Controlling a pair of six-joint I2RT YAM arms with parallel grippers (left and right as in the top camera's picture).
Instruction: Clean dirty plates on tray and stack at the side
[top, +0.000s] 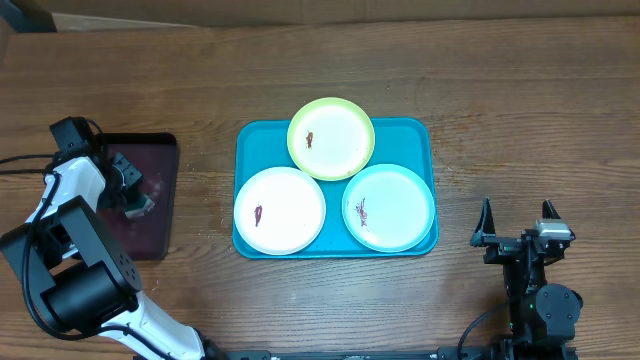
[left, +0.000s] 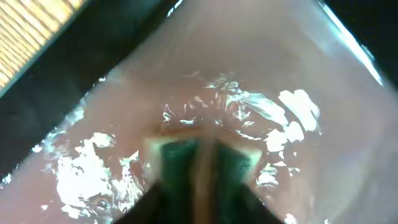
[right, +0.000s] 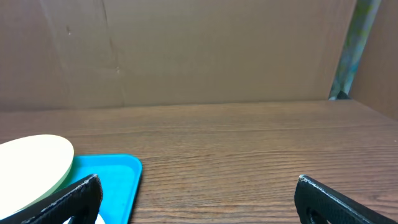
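Over maroon tray (top: 152, 150), left hand (top: 134, 204) clenched on green sponge (left: 202, 163) (blurred); right hand (top: 518, 214) released

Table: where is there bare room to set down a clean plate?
Bare wood lies between the maroon tray and the blue tray, and right of the blue tray, beyond the open right pincer. The blue tray itself is crowded: three plates fill it.
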